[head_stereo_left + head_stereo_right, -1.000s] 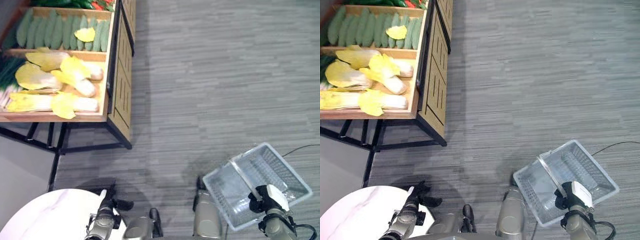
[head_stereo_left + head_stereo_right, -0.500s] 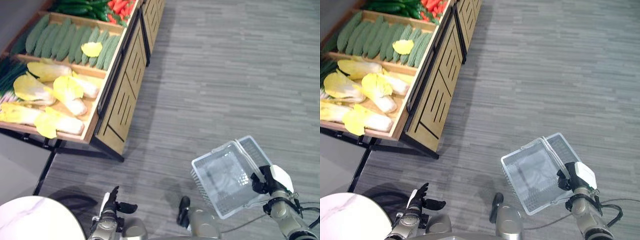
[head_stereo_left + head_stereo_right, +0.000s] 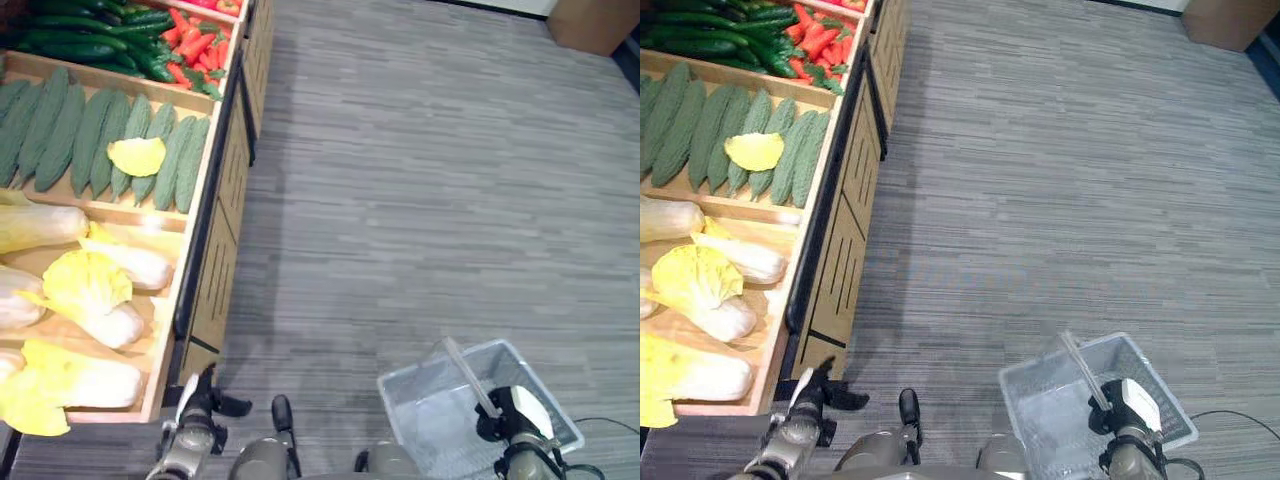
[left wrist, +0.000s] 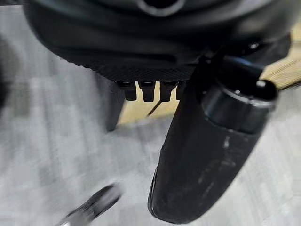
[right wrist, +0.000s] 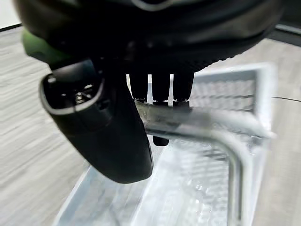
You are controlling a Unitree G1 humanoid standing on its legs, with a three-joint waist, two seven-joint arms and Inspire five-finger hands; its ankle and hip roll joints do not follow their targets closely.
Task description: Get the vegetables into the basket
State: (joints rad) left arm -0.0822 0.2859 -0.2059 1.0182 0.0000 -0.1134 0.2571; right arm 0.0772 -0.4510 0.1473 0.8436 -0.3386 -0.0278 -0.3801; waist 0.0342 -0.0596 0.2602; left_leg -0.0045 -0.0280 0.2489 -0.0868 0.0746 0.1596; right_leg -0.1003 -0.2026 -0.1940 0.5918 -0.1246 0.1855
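At the lower right of the frame, the right hand (image 3: 515,418) has its fingers (image 5: 160,87) curled round the handle (image 5: 197,125) of the clear basket (image 3: 440,410), which looks empty. At the lower left, the left hand (image 3: 195,410) holds nothing, its fingers relaxed. The vegetables lie in the wooden stand (image 3: 205,290) along the left edge: cabbages (image 3: 95,295), green gourds (image 3: 110,140), cucumbers (image 3: 80,30) and carrots.

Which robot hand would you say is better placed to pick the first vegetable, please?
Probably the left robot hand: it is free and open beside the wooden vegetable stand, while the right robot hand is curled round the handle of the clear plastic basket.
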